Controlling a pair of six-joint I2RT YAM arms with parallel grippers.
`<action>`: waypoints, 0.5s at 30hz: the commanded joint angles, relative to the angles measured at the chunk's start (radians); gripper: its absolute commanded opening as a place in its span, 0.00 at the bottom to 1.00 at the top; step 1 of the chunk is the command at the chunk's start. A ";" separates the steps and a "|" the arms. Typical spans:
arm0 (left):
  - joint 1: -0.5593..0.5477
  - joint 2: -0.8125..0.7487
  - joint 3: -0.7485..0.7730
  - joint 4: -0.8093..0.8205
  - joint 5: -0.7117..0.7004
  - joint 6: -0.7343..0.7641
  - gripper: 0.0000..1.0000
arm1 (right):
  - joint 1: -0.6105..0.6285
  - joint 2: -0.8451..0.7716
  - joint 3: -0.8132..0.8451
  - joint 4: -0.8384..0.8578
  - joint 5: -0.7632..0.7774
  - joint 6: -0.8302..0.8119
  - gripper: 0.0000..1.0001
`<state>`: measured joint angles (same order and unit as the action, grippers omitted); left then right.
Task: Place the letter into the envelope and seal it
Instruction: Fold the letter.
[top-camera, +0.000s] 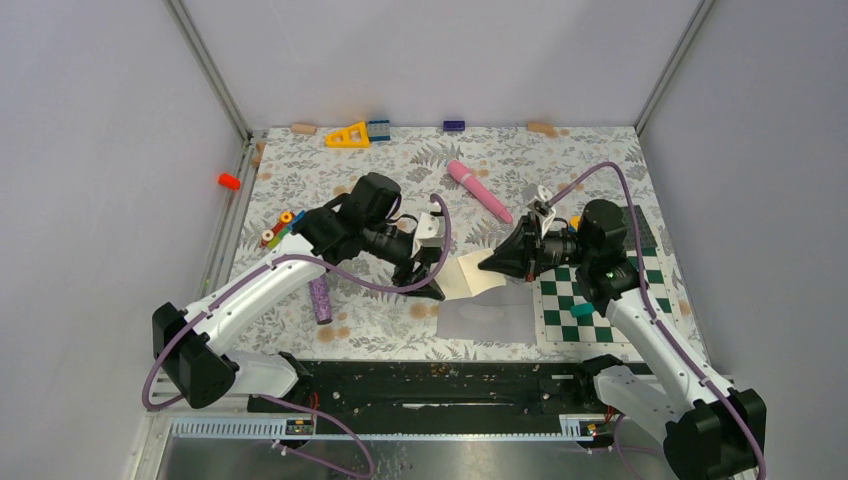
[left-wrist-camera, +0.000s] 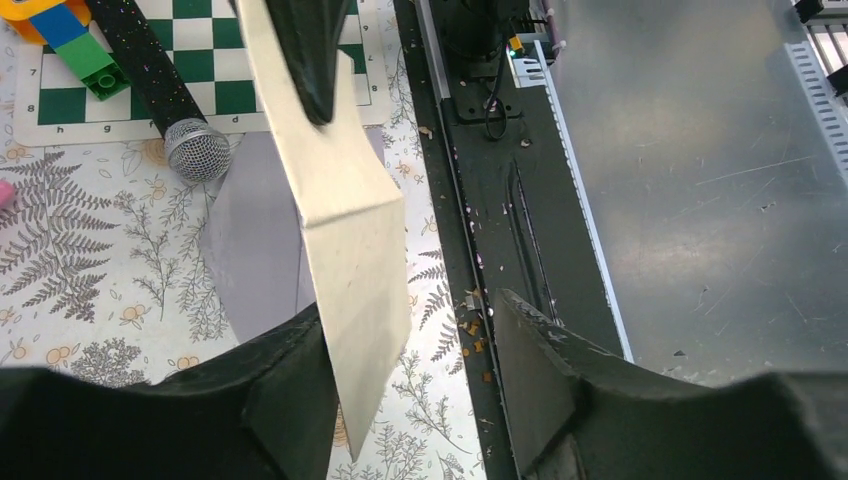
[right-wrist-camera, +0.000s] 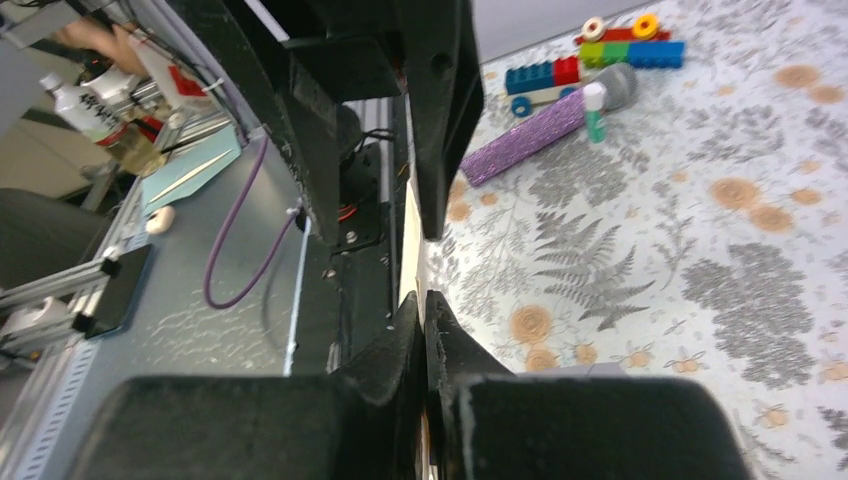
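The letter (top-camera: 468, 274), a cream sheet, hangs in the air between the two grippers. My right gripper (top-camera: 488, 265) is shut on its right end; in the right wrist view the jaws (right-wrist-camera: 421, 305) pinch the sheet edge-on (right-wrist-camera: 410, 255). My left gripper (top-camera: 430, 284) is open, and in the left wrist view the letter (left-wrist-camera: 345, 235) reaches down between its spread fingers (left-wrist-camera: 410, 315), close to the left one. The pale grey-lavender envelope (top-camera: 490, 318) lies flat on the table below the letter and shows under it in the left wrist view (left-wrist-camera: 250, 250).
A green-and-white checkerboard mat (top-camera: 590, 295) lies right of the envelope, with a teal block (top-camera: 582, 311) and a black microphone (left-wrist-camera: 170, 110) on it. A pink cylinder (top-camera: 480, 190), a purple glitter microphone (top-camera: 320, 298) and toy bricks (top-camera: 280, 228) lie around.
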<state>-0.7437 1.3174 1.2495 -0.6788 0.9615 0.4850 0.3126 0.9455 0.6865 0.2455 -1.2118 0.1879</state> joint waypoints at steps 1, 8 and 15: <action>0.011 -0.018 -0.005 0.052 0.043 -0.008 0.52 | -0.025 -0.015 0.009 0.138 0.046 0.058 0.00; 0.036 -0.041 -0.024 0.085 0.030 -0.036 0.40 | -0.046 -0.030 0.000 0.136 0.052 0.045 0.00; 0.037 -0.034 -0.044 0.193 -0.053 -0.136 0.19 | -0.046 -0.020 -0.005 0.140 0.008 0.051 0.00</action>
<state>-0.7094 1.3102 1.2171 -0.6037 0.9466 0.4164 0.2737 0.9333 0.6834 0.3351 -1.1717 0.2264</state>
